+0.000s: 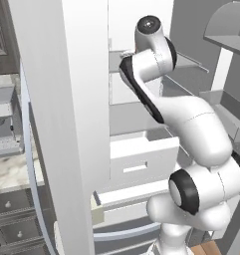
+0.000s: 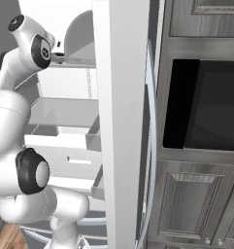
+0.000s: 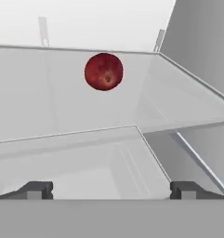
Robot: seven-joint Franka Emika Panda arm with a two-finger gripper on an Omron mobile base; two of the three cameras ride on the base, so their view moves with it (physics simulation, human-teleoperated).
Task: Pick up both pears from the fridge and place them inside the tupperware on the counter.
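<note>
So the arm [image 1: 191, 129] is bent up and reaching into the open fridge [image 1: 136, 159], elbow low, wrist up near the upper shelf. In the hand view the gripper [image 3: 111, 190] points along a glass shelf [image 3: 62, 102] with its fingers spread wide, nothing between them. The red apple [image 3: 103, 71] sits further back on that shelf, well apart from the tips.

The fridge [image 1: 66, 124] is standing open, its door edge rising just beside the arm in both base views. In the hand view the gripper [image 3: 111, 190] is facing a glass shelf [image 3: 62, 97], fingers spread wide. Nothing is lying between them and the red apple [image 3: 103, 71] sitting far back on that shelf. A grey side wall [image 3: 201, 46] is closing in on the right.
</note>
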